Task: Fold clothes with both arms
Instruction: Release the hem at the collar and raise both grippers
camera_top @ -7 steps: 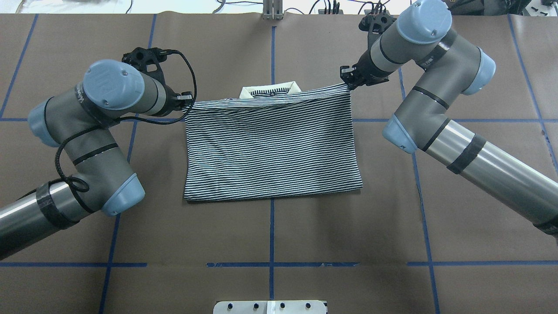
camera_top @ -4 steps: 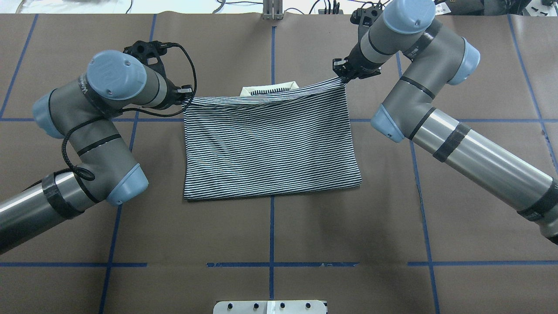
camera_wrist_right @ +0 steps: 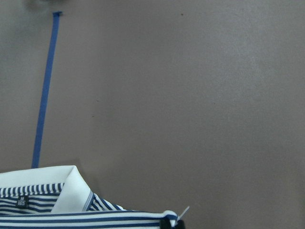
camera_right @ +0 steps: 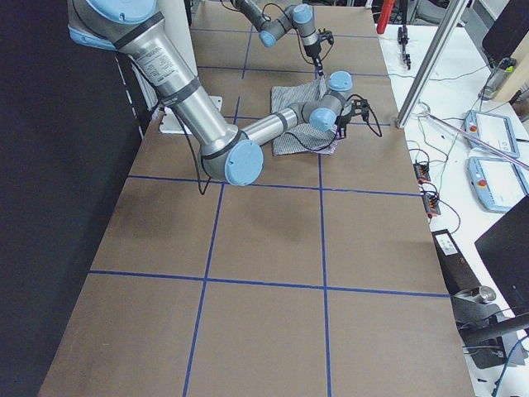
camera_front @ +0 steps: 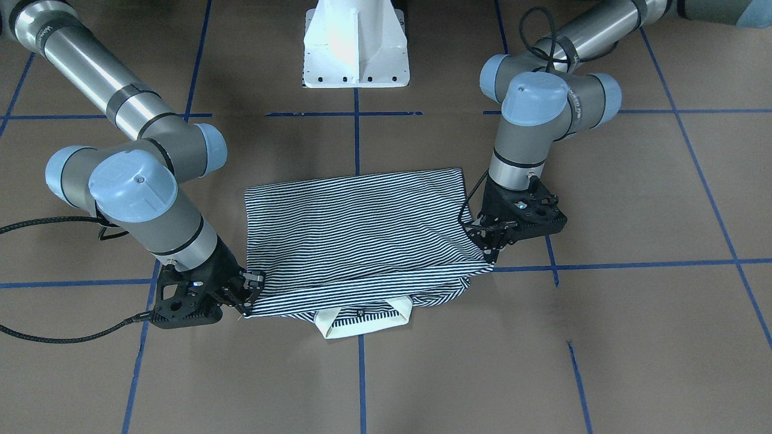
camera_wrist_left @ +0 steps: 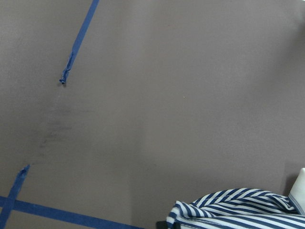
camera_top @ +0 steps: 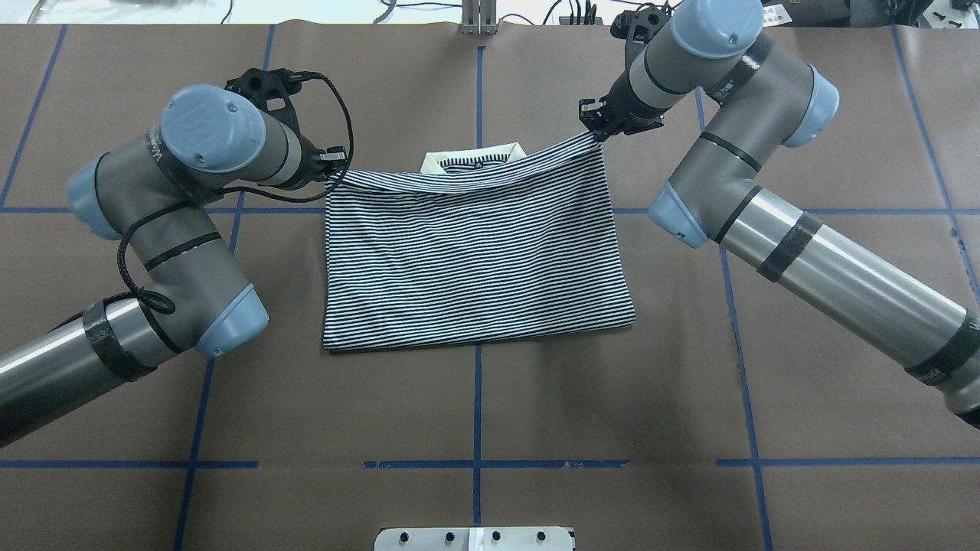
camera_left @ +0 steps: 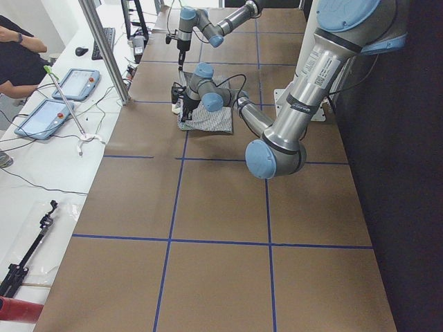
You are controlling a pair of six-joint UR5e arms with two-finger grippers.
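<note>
Left gripper (camera_top: 334, 170) and right gripper (camera_top: 593, 130) pinched closed, elbows bent

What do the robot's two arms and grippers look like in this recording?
Both the left arm and the right arm are silver-grey tubes with light blue joint caps and black tape bands. The left gripper and right gripper are black and two-fingered, with open skeletal frames. A black braided cable loops along the left arm.
</note>
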